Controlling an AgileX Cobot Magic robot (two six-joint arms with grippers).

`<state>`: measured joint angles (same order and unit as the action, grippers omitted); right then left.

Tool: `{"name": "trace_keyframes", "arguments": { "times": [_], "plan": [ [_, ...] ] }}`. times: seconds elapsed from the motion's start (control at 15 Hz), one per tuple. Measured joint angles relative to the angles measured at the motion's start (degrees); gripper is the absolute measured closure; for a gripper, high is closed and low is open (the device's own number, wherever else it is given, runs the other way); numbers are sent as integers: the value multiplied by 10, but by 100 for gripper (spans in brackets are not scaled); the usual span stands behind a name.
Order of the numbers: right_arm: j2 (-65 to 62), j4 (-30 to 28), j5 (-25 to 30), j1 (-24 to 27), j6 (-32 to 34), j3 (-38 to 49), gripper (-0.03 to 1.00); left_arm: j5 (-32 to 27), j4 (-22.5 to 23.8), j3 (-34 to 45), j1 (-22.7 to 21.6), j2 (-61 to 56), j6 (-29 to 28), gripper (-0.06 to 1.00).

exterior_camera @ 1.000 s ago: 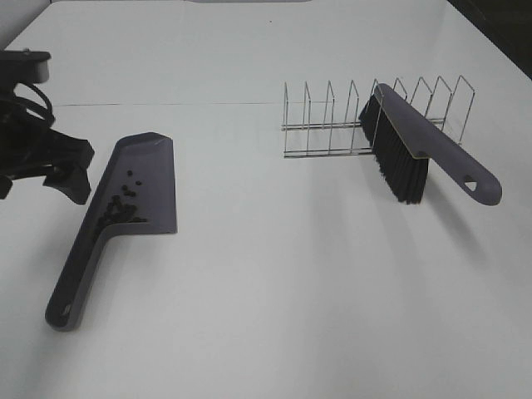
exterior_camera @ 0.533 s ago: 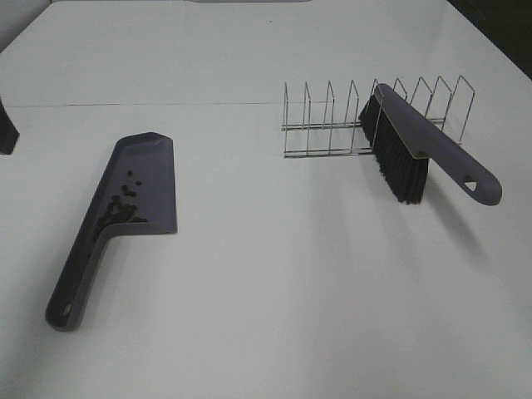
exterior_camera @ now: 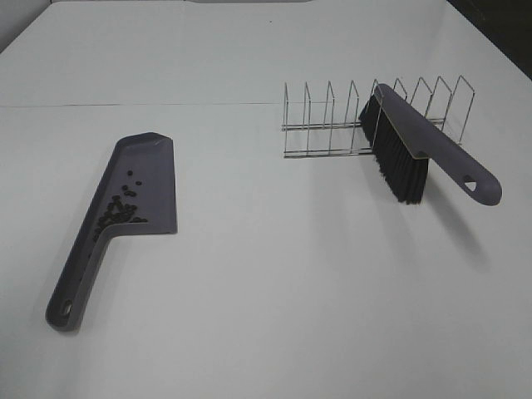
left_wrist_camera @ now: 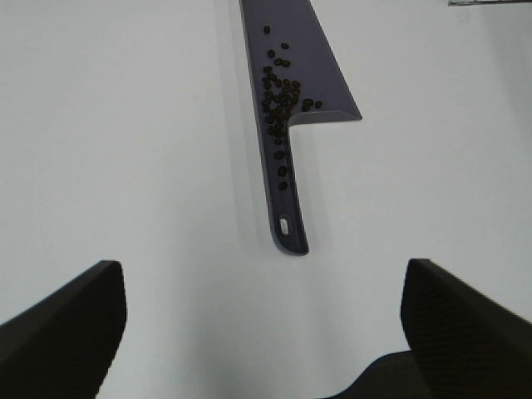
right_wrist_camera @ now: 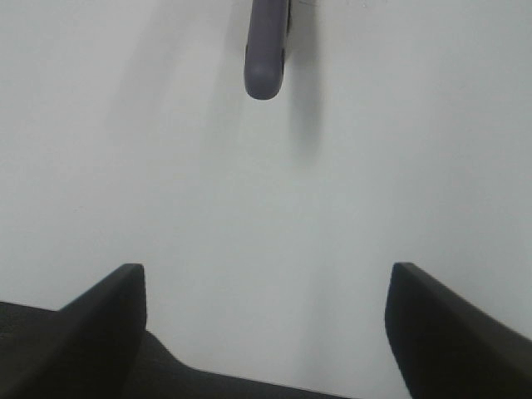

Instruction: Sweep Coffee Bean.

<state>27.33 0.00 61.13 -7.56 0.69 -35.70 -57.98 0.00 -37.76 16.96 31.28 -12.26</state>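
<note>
A purple-grey dustpan (exterior_camera: pixel 133 195) lies flat on the white table at the left, handle toward the front. The coffee beans (exterior_camera: pixel 120 209) sit piled in its pan near the handle, also seen as coffee beans (left_wrist_camera: pixel 278 93) on the dustpan (left_wrist_camera: pixel 287 66) in the left wrist view. The brush (exterior_camera: pixel 420 150) with black bristles rests propped in a wire rack (exterior_camera: pixel 332 120) at the right. Its handle end (right_wrist_camera: pixel 266 50) shows in the right wrist view. My left gripper (left_wrist_camera: pixel 262 320) is open and empty, well short of the dustpan handle. My right gripper (right_wrist_camera: pixel 266 320) is open and empty, back from the brush handle. Neither arm shows in the high view.
The wire rack has several upright dividers and stands at the back right. A faint seam (exterior_camera: pixel 133 105) runs across the table behind the dustpan. Bare white tabletop (exterior_camera: pixel 291 274) lies between dustpan and brush.
My left arm, seen beside the dustpan a second ago, has pulled back out of the high view to the left. Dustpan, beans and brush have not moved.
</note>
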Motion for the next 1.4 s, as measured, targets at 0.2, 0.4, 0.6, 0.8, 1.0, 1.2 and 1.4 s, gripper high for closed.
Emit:
{"name": "trace_keyframes", "arguments": {
  "times": [0.2, 0.4, 0.6, 0.8, 1.0, 1.2, 1.4],
  "plan": [
    [-49, 9, 1, 0, -1, 48, 29, 5, 3, 53, 0, -99, 0, 12],
    [-85, 11, 20, 0, -7, 88, 29, 10, 3, 68, 0, -178, 2, 12],
    [-133, 13, 32, 0, -18, 88, 29, -17, 4, 70, 0, -205, 12, 12],
    [-178, 18, 30, 0, -18, 93, 29, -36, 0, 80, 0, -212, 43, 13],
    [-229, 22, 28, 0, -19, 95, 29, -36, 0, 80, 0, -212, 80, 13],
    [-257, 26, 26, 0, -19, 95, 29, -35, -13, 80, 0, -230, 99, 13],
    [-276, 26, 26, 0, -19, 95, 29, -35, -13, 80, 0, -310, 105, 13]
  ]
}}
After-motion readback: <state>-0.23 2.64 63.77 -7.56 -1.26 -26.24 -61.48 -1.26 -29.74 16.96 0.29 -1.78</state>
